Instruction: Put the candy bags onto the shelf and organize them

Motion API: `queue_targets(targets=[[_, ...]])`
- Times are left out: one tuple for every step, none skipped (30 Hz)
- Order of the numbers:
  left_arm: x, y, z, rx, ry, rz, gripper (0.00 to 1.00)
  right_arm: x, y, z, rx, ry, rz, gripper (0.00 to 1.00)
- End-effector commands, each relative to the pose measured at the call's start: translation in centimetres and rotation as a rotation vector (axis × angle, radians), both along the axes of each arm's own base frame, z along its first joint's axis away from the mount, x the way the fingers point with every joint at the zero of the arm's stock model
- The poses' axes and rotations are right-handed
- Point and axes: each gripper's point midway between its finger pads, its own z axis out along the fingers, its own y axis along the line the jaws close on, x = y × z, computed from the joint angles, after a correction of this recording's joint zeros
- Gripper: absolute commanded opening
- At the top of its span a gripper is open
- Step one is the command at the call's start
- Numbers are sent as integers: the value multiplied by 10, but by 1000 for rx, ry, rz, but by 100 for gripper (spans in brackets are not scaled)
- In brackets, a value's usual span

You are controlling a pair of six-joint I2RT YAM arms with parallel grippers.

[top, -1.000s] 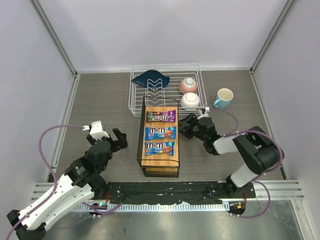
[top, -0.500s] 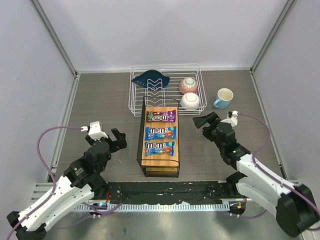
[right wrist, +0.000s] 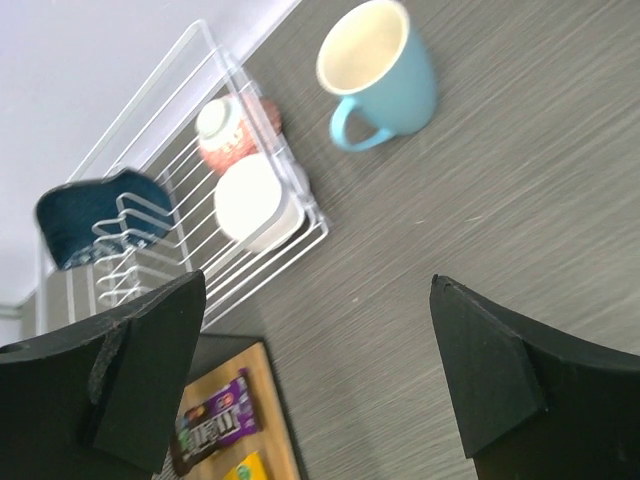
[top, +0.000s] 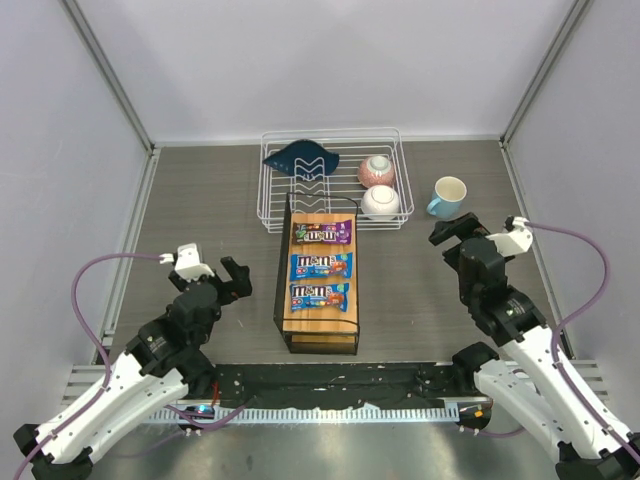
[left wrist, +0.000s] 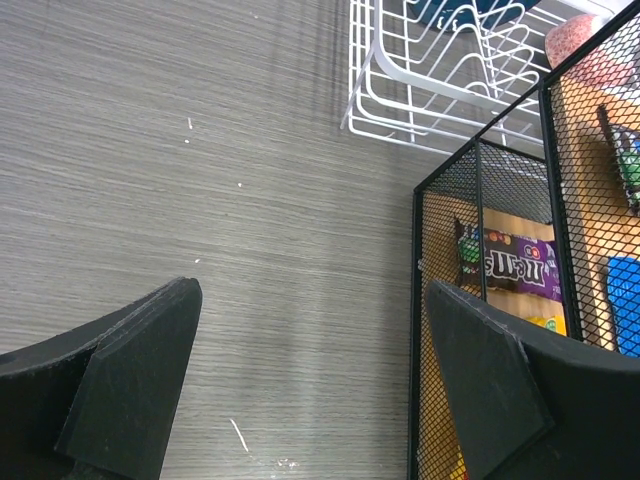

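Candy bags point(top: 321, 264): three lay in a column on the shelf point(top: 320, 334); dish rack point(top: 270, 205) held two bowls point(top: 381, 201). Left gripper point(top: 232, 281) and right gripper point(top: 452, 231) gaped, empty.

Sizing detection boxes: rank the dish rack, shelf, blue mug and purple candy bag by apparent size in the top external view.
1. White wire dish rack and shelf: similar footprints, too close to rank.
2. Purple candy bag and blue mug: the bag is longer, the mug wider, also too close.
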Motion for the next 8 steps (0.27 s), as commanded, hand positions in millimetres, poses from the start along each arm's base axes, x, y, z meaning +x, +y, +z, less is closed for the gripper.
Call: queue_targets(targets=[[2,5,15,-7,-32,35,100,-17,-46,18,-130,22,-193,100],[2,6,15,-6,-31,40,100,-18,-50,24,-133,12,-209,100],[2,7,16,-4,-29,47,100,-21,-53,27,-132,2,-218,100],[2,10,15,9,-22,60,100,-23,-56,31,-138,-6,-234,100],[3,11,16,8,-19,71,100,-24,-58,34,-141,-12,-239,100],[3,12,15,15,-14,76,100,-26,-60,36,-143,-19,-243,100],[3,14,16,21,-14,85,100,-28,-62,39,-139,-32,-248,100],[4,14,18,20,-15,92,100,-29,-64,40,-142,-37,-257,100]])
